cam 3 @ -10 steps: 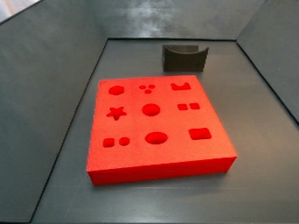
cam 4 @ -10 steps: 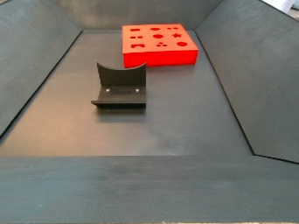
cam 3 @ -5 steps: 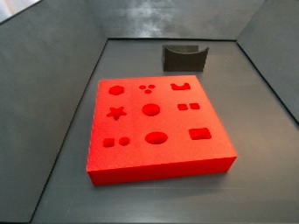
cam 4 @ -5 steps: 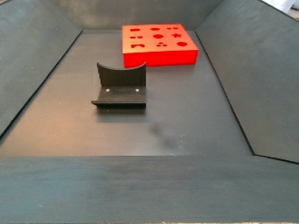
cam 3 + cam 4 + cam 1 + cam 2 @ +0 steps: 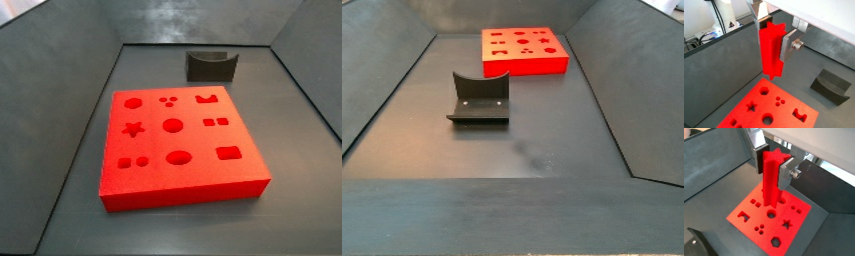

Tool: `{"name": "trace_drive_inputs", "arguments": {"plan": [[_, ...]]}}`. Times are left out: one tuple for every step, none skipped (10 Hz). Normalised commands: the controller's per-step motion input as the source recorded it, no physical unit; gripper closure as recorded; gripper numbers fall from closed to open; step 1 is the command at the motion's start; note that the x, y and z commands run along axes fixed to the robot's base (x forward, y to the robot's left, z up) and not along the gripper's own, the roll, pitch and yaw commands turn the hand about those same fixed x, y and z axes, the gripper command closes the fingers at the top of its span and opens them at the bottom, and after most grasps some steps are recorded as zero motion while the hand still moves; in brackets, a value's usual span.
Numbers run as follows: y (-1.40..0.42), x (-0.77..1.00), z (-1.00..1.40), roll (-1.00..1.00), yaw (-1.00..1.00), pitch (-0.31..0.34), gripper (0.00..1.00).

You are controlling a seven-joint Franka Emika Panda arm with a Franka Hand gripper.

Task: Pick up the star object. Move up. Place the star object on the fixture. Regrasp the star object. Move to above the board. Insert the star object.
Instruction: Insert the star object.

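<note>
Red star-section peg (image 5: 771,50) hangs upright, clamped in the silver-fingered gripper (image 5: 773,31), high above the red holed board (image 5: 771,215).
Risk: rotational misalignment with the star hole (image 5: 786,223) jams insertion.

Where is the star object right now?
In both wrist views the star object hangs upright, clamped in the gripper above the board; neither side view shows it, and the fixture is empty.

Both wrist views look steeply down past the gripper (image 5: 774,32) onto the board (image 5: 767,220). One side view sits close over the board (image 5: 174,140); another looks across the fixture (image 5: 478,98) toward it.
</note>
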Motion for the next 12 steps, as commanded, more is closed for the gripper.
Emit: {"name": "trace_drive_inputs", "arguments": {"plan": [[0.0,-0.12,-0.19,0.0,-0.01,0.0,1.0],[0.0,-0.14,-0.4,0.0,-0.03,-0.057,1.0],[-0.02,-0.23,-0.59,0.0,-0.09,-0.099,1.0],[-0.06,-0.22,-0.65,0.0,-0.11,-0.104,1.0],[-0.05,-0.17,-0.67,0.0,-0.15,-0.084,1.0],[-0.16,-0.22,-0.66,-0.05,-0.3,-0.129,1.0],[-0.22,-0.16,-0.5,-0.17,-0.58,-0.119,1.0],[-0.24,-0.09,-0.41,-0.16,-0.75,-0.136,1.0],[-0.23,-0.07,-0.4,-0.13,-0.79,-0.14,1.0],[-0.19,0.0,-0.33,-0.16,-0.75,-0.051,1.0],[0.0,0.0,0.0,0.0,-0.03,-0.01,1.0],[0.0,0.0,-0.05,0.02,0.0,0.0,1.0]]}}
